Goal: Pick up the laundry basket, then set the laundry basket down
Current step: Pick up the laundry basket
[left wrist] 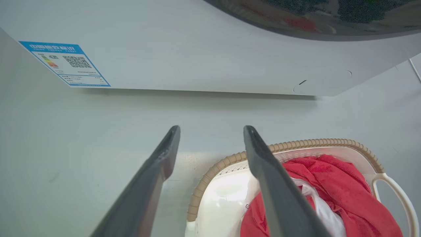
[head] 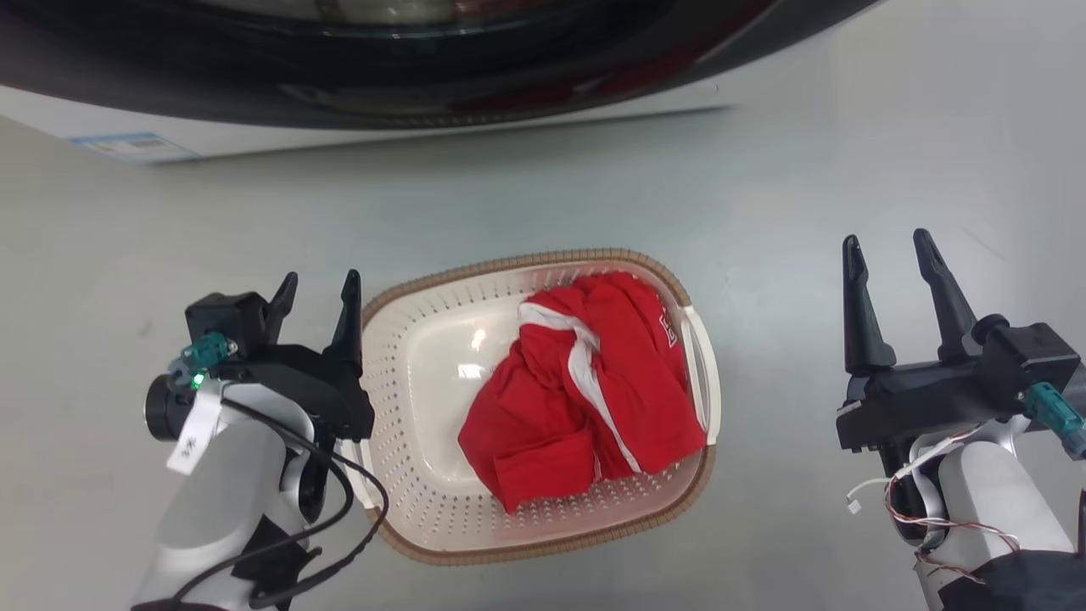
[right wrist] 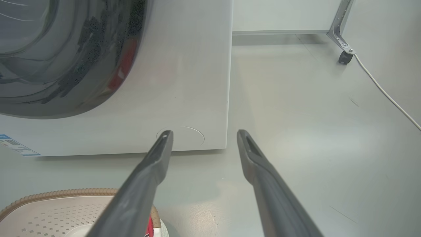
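The laundry basket (head: pixel 551 255) rests on the grey floor, an oval cream tub with a brown rim, and a crumpled red garment (head: pixel 585 382) with white stripes lies in its right half. My left gripper (head: pixel 318 288) is open at the basket's left end. In the left wrist view its right finger (left wrist: pixel 263 164) lies over the rim (left wrist: pixel 312 142) while the other is outside it, above bare floor. The basket's left handle is hidden behind that arm. My right gripper (head: pixel 887 239) is open well to the right of the white right handle (head: pixel 708 373), holding nothing.
A white washing machine (head: pixel 382 59) with a dark round door stands just beyond the basket, with a blue label (left wrist: pixel 64 62) on its lower front. To its right, a metal leg on a caster (right wrist: pixel 343 57) and a white cable (right wrist: pixel 384 92) cross the floor.
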Available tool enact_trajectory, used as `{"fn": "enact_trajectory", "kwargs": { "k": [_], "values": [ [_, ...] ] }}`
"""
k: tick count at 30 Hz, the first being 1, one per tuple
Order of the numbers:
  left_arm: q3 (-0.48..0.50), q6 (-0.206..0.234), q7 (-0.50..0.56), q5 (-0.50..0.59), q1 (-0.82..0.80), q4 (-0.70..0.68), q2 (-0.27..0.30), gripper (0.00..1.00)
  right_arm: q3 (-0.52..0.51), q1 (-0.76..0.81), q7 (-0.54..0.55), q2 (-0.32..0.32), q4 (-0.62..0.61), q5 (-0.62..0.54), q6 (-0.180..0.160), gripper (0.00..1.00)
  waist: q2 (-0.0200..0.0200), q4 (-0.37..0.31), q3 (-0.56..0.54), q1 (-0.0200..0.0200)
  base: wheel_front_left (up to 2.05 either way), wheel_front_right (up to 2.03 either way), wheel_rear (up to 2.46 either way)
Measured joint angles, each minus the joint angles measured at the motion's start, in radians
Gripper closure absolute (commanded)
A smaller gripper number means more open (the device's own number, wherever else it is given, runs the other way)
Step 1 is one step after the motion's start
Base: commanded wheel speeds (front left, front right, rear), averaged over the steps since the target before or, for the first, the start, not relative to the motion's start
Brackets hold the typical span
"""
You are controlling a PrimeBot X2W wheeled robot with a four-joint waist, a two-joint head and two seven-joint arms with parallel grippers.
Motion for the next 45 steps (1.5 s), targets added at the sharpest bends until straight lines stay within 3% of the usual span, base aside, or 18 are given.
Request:
{"fn": "enact_trajectory", "kwargs": {
  "k": [14, 16, 24, 45],
  "values": [
    [-0.018, 0.043, -0.017, 0.073, 0.129, -0.18, -0.003, 0.0, -0.015, 0.07, 0.0, -0.008, 0.003, -0.016, 0.003, 0.0, -0.0001, 0.034, -0.19, -0.0001, 0.0, 0.0, 0.0],
    [-0.009, 0.067, -0.017, 0.107, 0.192, -0.282, 0.01, 0.0, -0.014, 0.096, 0.0, -0.009, -0.017, -0.023, 0.003, 0.0, -0.0001, 0.042, -0.25, -0.0001, 0.0, 0.0, 0.0],
    [-0.007, 0.099, -0.017, 0.155, 0.351, -0.479, 0.028, 0.0, -0.008, 0.171, 0.0, -0.01, -0.061, -0.042, -0.002, 0.0, -0.0001, 0.051, -0.371, -0.0002, 0.0, 0.0, 0.0],
    [0.022, 0.159, -0.02, 0.202, 0.692, -0.771, 0.057, 0.0, 0.014, 0.441, 0.0, -0.009, -0.16, -0.071, -0.03, 0.0, -0.0001, 0.059, -0.65, -0.0002, 0.0, 0.0, 0.0]
  ]
}}
